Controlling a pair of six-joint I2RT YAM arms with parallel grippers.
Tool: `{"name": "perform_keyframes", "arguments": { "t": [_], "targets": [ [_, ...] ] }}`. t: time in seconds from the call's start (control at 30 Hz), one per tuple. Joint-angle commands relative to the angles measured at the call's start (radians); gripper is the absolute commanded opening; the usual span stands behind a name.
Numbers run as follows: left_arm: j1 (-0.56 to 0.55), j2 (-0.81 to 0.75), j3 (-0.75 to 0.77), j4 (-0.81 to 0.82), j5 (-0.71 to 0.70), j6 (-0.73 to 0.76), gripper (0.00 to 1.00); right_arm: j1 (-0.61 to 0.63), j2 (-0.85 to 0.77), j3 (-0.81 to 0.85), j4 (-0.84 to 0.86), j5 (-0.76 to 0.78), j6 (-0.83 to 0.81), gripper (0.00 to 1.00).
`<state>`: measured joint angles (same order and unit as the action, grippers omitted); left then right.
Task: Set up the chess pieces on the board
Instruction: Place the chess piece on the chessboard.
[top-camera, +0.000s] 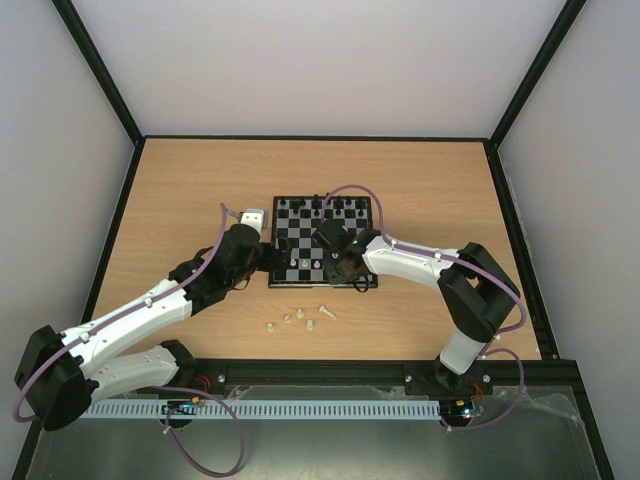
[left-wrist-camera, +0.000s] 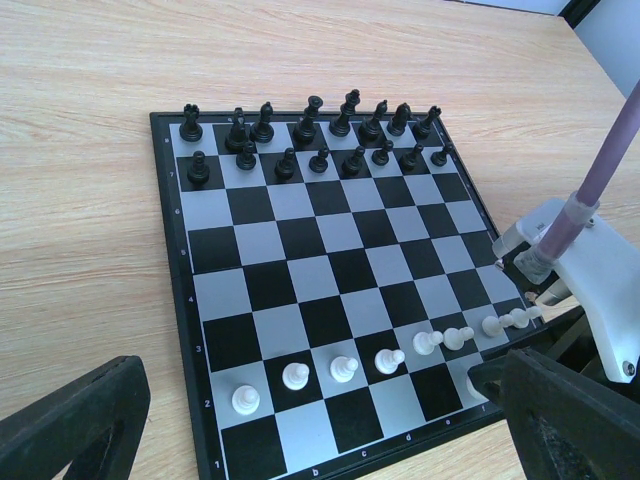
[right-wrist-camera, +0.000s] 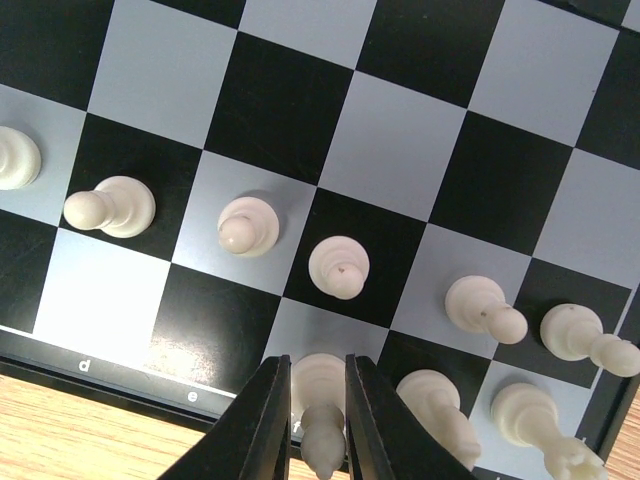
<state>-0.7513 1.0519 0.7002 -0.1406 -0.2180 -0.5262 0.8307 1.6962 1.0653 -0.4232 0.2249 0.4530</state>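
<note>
The board (top-camera: 303, 243) lies mid-table, with black pieces on its far two rows and a row of white pawns (left-wrist-camera: 343, 368) on rank 2. My right gripper (right-wrist-camera: 316, 362) is over the board's near edge (top-camera: 345, 268). It is shut on a white chess piece (right-wrist-camera: 322, 440) whose base stands on the f1 square. Two more white pieces (right-wrist-camera: 435, 400) stand to its right on the back rank. My left gripper (left-wrist-camera: 320, 430) is wide open and empty, hovering at the board's left edge (top-camera: 262, 256). Several loose white pieces (top-camera: 298, 317) lie on the table near the board.
The right arm's white link and purple cable (left-wrist-camera: 590, 270) cross the board's near right corner. Black frame rails (top-camera: 330, 372) run along the table's near edge. Wood table (top-camera: 200, 190) surrounds the board.
</note>
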Motion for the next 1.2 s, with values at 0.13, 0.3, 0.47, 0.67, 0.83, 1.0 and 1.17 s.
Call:
{"name": "perform_keyframes", "arguments": {
  "t": [0.13,0.3,0.47,0.67,0.83,1.0,1.17],
  "targets": [
    [0.006,-0.017,-0.010,0.004,-0.006,-0.004,0.99,-0.004,-0.020,0.022,-0.037,0.009,-0.004,0.17],
    [0.006,-0.015,-0.010,0.004,-0.006,-0.004,0.99,-0.005,-0.036,0.009,-0.048,-0.004,0.000,0.23],
    [0.007,-0.014,-0.010,0.004,-0.006,-0.004,0.99,-0.004,-0.043,-0.007,-0.048,-0.009,0.003,0.22],
    [0.006,-0.010,-0.010,0.004,-0.007,-0.004,0.99,-0.005,-0.036,-0.009,-0.051,-0.007,0.003,0.18],
    [0.006,-0.010,-0.010,0.005,-0.009,-0.004,0.99,-0.005,-0.020,-0.004,-0.066,0.009,0.004,0.20],
    [0.006,-0.009,-0.011,0.006,-0.008,-0.004,0.99,-0.005,-0.017,-0.005,-0.068,0.010,0.004,0.23],
    [0.006,-0.006,-0.010,0.005,-0.007,-0.003,0.99,-0.005,-0.014,-0.005,-0.071,0.007,0.001,0.19]
  ]
}}
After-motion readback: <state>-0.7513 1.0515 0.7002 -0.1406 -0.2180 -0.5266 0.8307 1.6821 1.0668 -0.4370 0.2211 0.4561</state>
